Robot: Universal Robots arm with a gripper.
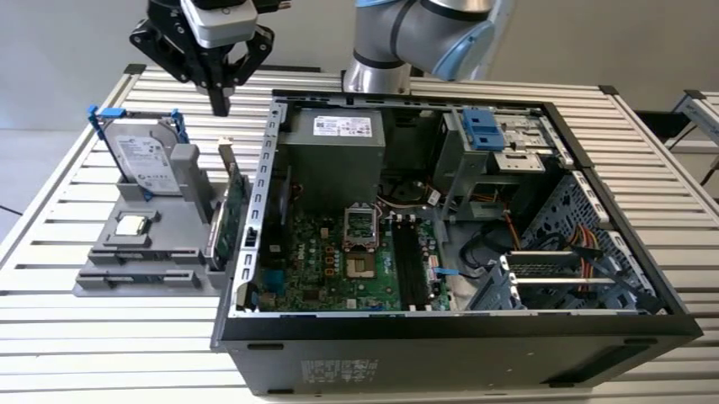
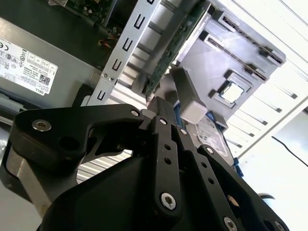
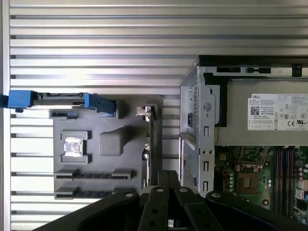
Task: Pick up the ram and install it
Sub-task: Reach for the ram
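Observation:
The ram is in the grey parts fixture. My gripper hangs high over the exterior view's left side of the table, with its black fingers pressed together, shut, and nothing visible between them. It is above the back end of the grey parts fixture, close to the bracket end of the upright green expansion card. The same card appears edge-on just beyond my fingertips. The long black memory slots lie on the motherboard inside the open computer case.
On the fixture stand a silver hard drive with blue clips and a small processor chip. Two long holder slots run along the fixture. The case's metal side wall rises beside the card. A slatted metal table surrounds everything.

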